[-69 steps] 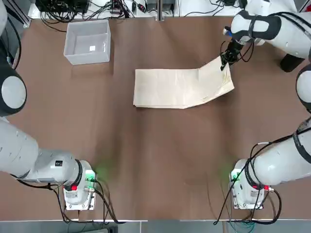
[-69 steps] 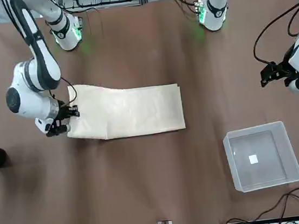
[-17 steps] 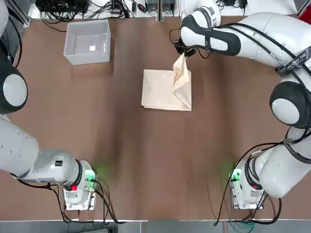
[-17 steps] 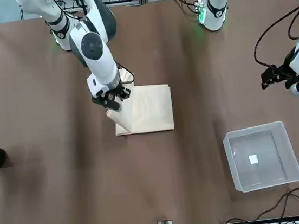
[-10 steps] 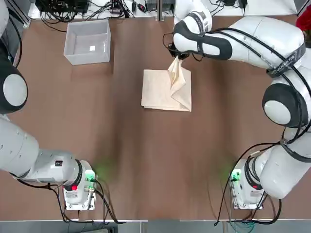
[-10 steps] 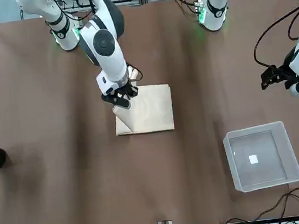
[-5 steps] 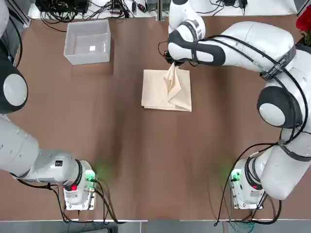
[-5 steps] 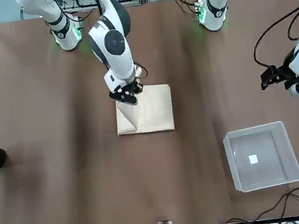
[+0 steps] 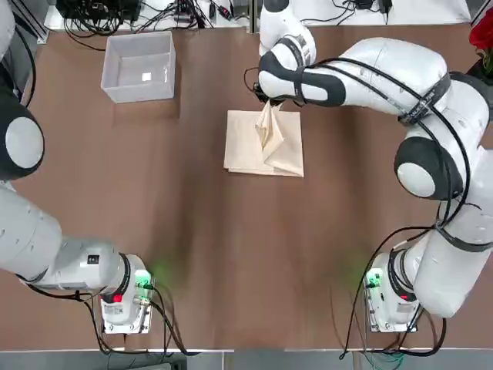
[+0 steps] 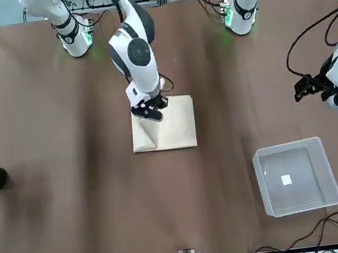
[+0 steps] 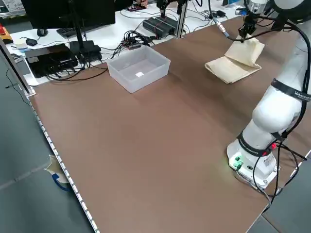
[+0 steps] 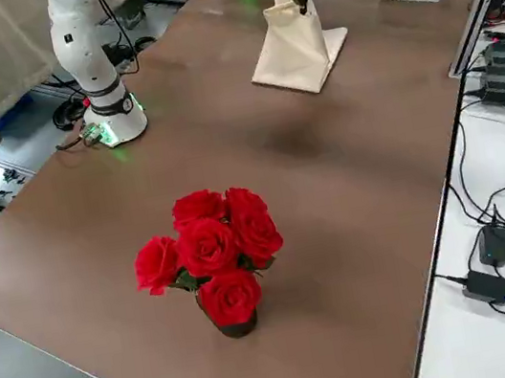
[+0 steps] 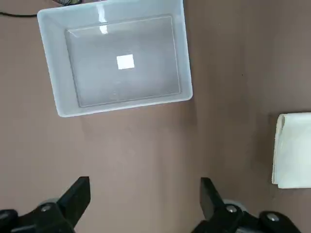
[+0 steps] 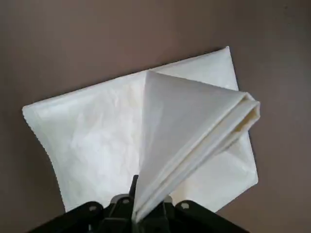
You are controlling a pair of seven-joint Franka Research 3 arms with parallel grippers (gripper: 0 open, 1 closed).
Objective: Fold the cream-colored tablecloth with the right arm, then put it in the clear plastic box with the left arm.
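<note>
Brown table, cables at upper left; cream cloth, upper centre, folded, one flap raised, apparently pinched in the right gripper; left gripper open, lower edge of its wrist view

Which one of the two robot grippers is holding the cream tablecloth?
The right gripper, above the folded tablecloth: its jaws pinch a raised corner. The left gripper has open, empty jaws.

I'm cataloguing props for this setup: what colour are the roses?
The roses are bright red, best seen in the right side view.
</note>
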